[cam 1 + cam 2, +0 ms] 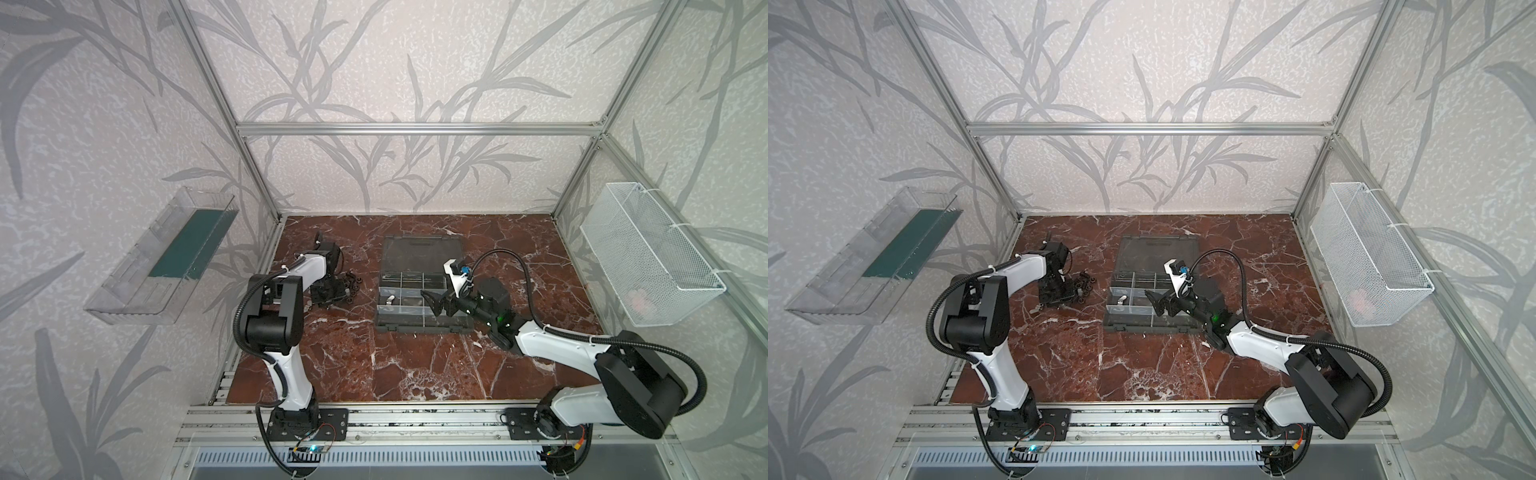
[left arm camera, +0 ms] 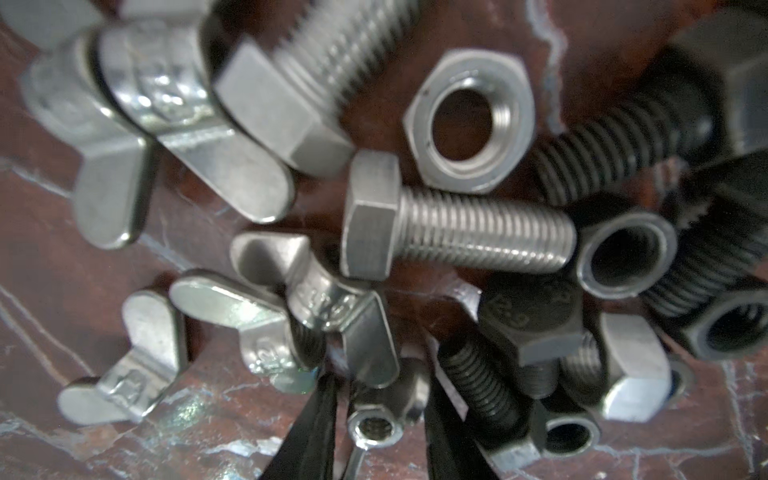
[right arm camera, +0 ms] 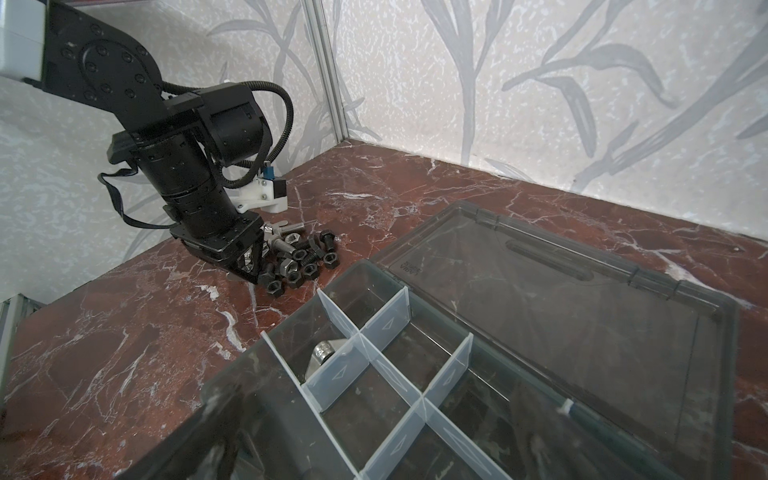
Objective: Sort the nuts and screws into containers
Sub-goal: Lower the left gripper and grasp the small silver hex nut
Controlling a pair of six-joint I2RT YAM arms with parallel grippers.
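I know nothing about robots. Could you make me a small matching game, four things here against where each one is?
1 left claw
2 right claw
3 lid
4 shiny silver piece

A inside a compartment
B flat on the table
C down in the loose pile of screws and nuts
D open, above the case

Pairs: 1-C, 2-D, 3-B, 4-A

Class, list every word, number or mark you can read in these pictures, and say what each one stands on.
None can be read with certainty.
Stamped marks on the silver wing nuts: too blurred to read.
Raised marks on the head of a black bolt: blurred, perhaps digits.
Small embossed word on the case lid, near its corner: too small to read.
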